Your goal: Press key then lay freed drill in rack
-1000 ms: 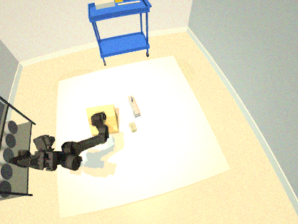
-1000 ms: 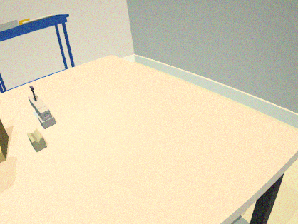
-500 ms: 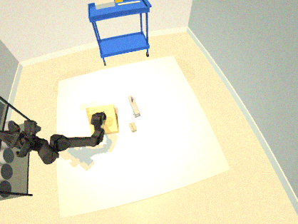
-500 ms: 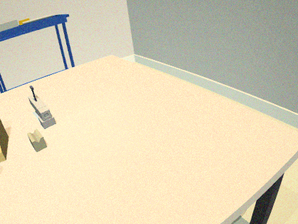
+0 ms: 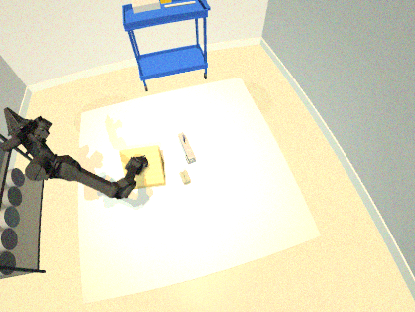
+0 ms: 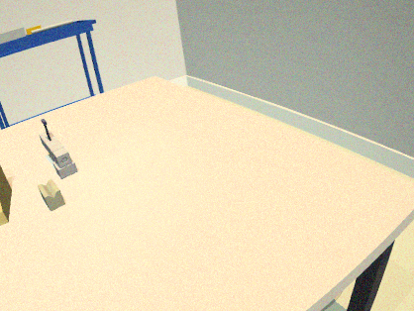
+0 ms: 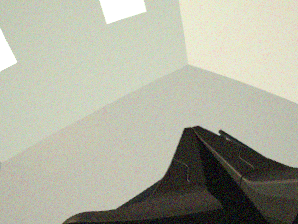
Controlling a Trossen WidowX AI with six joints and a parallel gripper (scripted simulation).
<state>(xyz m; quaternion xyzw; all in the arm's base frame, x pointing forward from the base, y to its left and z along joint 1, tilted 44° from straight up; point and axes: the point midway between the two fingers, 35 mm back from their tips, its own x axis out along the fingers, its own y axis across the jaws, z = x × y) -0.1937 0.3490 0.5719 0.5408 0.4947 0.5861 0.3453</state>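
the fingers (image 5: 144,160) are standing together, with nothing between them; in the top view they are hovering at the far left, beyond the counter's edge, and the wrist view is showing only walls and ceiling beyond their tips, so they are not pointing down at the work.

the key (image 5: 183,137) (image 6: 47,130), as the dark knobbed pin seems to be, is sticking up from the grey holder (image 5: 188,150) (image 6: 55,149), which is lying on the counter (image 5: 223,214) (image 6: 208,198) just above and left of the middle in the top view, and at the left in the exterior one; the drill is presumably sitting in that holder, though its shape is not showing clearly enough to tell; the small notched block, likely the rack (image 5: 185,177) (image 6: 52,196), is resting near the holder's lower end, with nothing lying in its groove.

the step in hand is seemingly the press on the key, the shut fingers suiting a push; the next move is calling for swinging right in the top view, tipping the fingers downward over the knob and pressing straight; an off-centre push could be sliding off or shoving the holder.
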